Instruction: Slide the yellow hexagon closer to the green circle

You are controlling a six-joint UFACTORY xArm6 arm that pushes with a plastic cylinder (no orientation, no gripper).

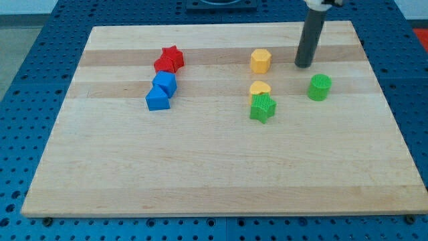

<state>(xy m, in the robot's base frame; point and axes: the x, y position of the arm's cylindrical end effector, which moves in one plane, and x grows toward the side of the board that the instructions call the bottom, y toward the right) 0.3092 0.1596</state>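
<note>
While my tip [303, 65] holds nothing, right of the yellow hexagon [261, 60], green circle [319, 87] sits lower right, unobstructed.

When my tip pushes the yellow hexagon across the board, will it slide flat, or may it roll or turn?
The yellow hexagon sits low on a flat face, so it will probably slide, not roll or tip. The wooden board looks smooth, so it should move easily. An off-centre push may turn it. My tip stands on its right in the view, apart from it, towards the green circle.
</note>
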